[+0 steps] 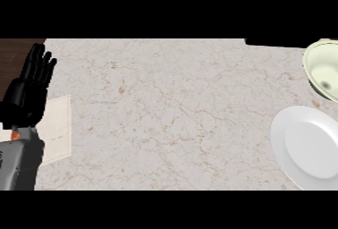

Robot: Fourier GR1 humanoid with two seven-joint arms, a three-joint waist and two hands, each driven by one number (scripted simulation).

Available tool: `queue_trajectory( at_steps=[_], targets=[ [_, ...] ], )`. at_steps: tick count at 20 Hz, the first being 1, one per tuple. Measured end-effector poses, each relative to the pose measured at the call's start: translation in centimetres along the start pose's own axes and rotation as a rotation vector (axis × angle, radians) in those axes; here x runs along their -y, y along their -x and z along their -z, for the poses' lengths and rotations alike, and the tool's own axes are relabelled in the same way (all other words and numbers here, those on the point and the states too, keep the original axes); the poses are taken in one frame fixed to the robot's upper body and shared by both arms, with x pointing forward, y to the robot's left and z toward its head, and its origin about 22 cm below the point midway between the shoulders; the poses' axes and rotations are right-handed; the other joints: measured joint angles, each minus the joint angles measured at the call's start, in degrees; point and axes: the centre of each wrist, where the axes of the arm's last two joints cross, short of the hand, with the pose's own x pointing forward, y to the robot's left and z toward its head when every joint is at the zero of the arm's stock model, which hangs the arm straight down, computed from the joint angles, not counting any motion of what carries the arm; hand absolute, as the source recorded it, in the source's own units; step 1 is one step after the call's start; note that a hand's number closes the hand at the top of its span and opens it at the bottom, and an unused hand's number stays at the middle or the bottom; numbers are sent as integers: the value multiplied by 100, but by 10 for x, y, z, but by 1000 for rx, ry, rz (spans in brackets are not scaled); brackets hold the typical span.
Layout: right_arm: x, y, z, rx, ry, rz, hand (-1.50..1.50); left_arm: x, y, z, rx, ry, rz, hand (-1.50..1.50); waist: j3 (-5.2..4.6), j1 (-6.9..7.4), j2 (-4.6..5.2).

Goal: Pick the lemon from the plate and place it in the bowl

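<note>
left hand (30, 85) rests spread at left edge; plate (305, 145) shows no lemon, so placement into bowl (323, 67) appears underway or complete.

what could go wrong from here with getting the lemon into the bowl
No lemon shows: the white plate at the right edge looks bare, so there may be nothing to pick, or it lies outside the view. The pale green bowl is cut off by the right edge, so a placement there would be hard to check. Only the left hand shows, open at the far left, a long way across the counter from both dishes.
</note>
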Motion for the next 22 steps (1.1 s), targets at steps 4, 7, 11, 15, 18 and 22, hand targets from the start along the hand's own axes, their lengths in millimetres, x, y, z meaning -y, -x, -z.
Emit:
queue_trajectory(
  at_steps=[4, 7, 11, 15, 18, 22],
  targets=[
    [-26, -8, 27, 12, -68, 11, 150, 4, 3, 0, -1, 5, -6, 0, 1, -30, -2],
    [-53, -8, 43, 19, -115, 17, 150, -3, 0, 0, 2, -1, -3, 0, 2, -57, -8],
    [-92, -7, 60, 3, -134, -28, 150, -1, 2, -3, -5, -7, -3, 0, 5, -83, -7],
    [-123, -3, 68, -77, -141, -29, -150, -8, -1, -1, -7, -14, -1, 0, 9, -74, 4],
    [-142, -1, 72, -131, -143, 28, -150, -5, -2, -3, -4, -6, -7, 0, 14, -45, 18],
    [-169, 3, 73, -144, -146, 163, -150, -5, -3, -3, 1, -7, -8, 0, 21, -40, 38]
  ],
)
